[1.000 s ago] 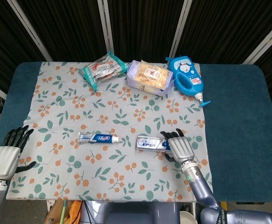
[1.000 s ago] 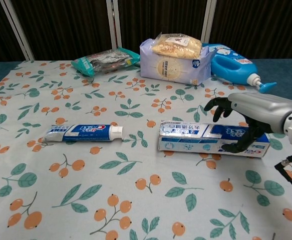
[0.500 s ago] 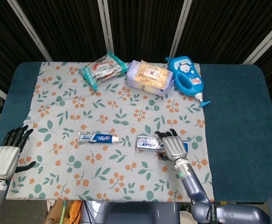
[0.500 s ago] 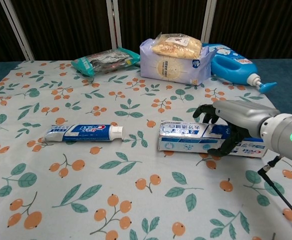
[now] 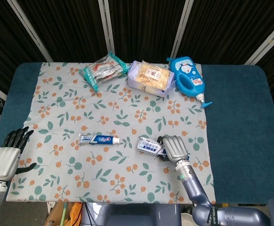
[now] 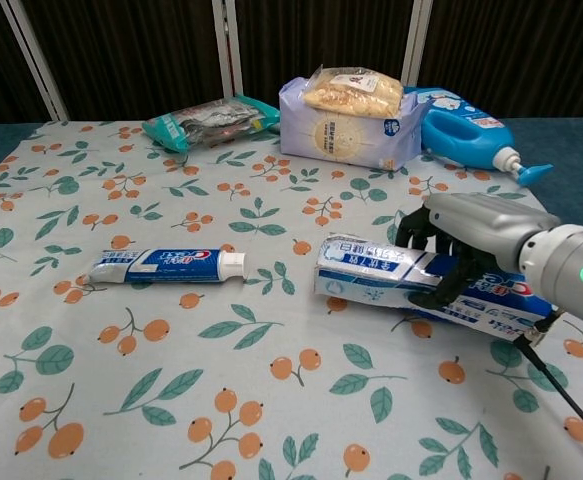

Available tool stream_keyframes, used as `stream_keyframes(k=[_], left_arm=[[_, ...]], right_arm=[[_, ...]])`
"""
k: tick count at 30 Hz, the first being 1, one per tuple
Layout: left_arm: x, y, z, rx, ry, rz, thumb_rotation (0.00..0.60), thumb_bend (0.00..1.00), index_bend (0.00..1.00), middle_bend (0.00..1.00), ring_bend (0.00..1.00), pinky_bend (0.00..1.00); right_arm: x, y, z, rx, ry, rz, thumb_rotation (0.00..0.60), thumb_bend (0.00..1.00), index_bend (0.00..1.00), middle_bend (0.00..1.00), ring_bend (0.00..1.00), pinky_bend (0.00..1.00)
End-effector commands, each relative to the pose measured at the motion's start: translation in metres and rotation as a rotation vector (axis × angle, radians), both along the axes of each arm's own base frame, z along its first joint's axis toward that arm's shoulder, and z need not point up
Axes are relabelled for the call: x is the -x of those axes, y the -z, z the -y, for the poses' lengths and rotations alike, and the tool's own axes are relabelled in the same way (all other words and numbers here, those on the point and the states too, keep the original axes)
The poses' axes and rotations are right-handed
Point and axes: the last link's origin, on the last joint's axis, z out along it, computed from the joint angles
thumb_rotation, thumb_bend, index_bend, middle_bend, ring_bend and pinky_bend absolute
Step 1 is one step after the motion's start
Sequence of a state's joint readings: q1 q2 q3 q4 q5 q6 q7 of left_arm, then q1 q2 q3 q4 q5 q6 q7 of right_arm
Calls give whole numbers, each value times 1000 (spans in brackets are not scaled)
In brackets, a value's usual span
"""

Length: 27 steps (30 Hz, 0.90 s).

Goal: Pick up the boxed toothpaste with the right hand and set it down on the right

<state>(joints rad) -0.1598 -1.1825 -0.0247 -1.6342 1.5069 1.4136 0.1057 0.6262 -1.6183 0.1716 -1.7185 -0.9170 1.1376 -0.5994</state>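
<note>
The boxed toothpaste (image 6: 371, 275) (image 5: 148, 145) is a long white and blue carton, now tilted, its left end raised off the floral cloth. My right hand (image 6: 461, 250) (image 5: 173, 147) grips it around the middle, fingers over the top and thumb under the front. A bare toothpaste tube (image 6: 166, 265) (image 5: 99, 139) lies flat to the left of the carton. My left hand (image 5: 7, 154) hangs open off the table's left edge, holding nothing; the chest view does not show it.
At the back stand a snack pouch (image 5: 104, 69), a lavender bag of biscuits (image 5: 151, 77) and a blue detergent bottle (image 5: 188, 80). Bare blue table (image 5: 242, 132) stretches to the right of the floral cloth (image 5: 80, 108).
My right hand has closed around the carton and lifted it; the box went from lying flat to tilted. The left hand has not moved.
</note>
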Motion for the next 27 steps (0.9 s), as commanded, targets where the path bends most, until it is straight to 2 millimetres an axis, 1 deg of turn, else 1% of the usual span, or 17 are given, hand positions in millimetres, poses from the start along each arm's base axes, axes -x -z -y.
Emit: stream_keyframes(k=[1,4,5,7,9,11,12,15,18,21,24,27], left_arm=[[-1,0,-1,1,-5,5,600,89,0,0,0,31],[-4,1,-5,4,-13,20,600,89,3,0,3,44],[-5,2,-7,9,-18,28,600,89,11,1,16,66],[-9,4,-12,20,-23,35,600,89,29,21,66,139],[-14,6,-21,26,-10,19,600,89,45,63,138,241],[-24,13,-36,36,20,-21,600,91,64,113,195,304],[-29,17,-43,44,27,-31,600,92,79,142,219,317],[-45,29,-64,70,45,-70,600,107,124,177,238,335],[-61,41,-87,102,69,-130,600,120,147,202,257,368],[-76,56,-107,141,91,-185,600,134,180,221,267,375],[-89,72,-123,177,112,-232,600,139,206,240,276,379],[-99,89,-134,212,129,-271,600,141,217,247,282,382]], right_arm=[[0,-20,-4,37,-18,42,600,290,476,554,533,446],[1,-42,-8,73,-29,88,600,290,476,554,532,446],[3,-49,-10,84,-32,102,600,290,476,554,532,446],[6,-63,-13,105,-34,129,600,289,476,554,532,446],[10,-74,-16,124,-31,148,600,290,476,554,532,446],[16,-85,-20,135,-28,167,600,290,476,554,532,446],[18,-89,-21,137,-29,173,600,290,476,554,532,446],[24,-97,-22,141,-29,189,600,290,476,554,532,446],[26,-102,-23,141,-31,210,600,289,476,554,532,446],[28,-106,-23,142,-36,225,600,289,476,554,532,446],[31,-109,-23,145,-35,234,600,289,476,554,533,446],[33,-111,-22,146,-29,245,600,290,476,554,532,446]])
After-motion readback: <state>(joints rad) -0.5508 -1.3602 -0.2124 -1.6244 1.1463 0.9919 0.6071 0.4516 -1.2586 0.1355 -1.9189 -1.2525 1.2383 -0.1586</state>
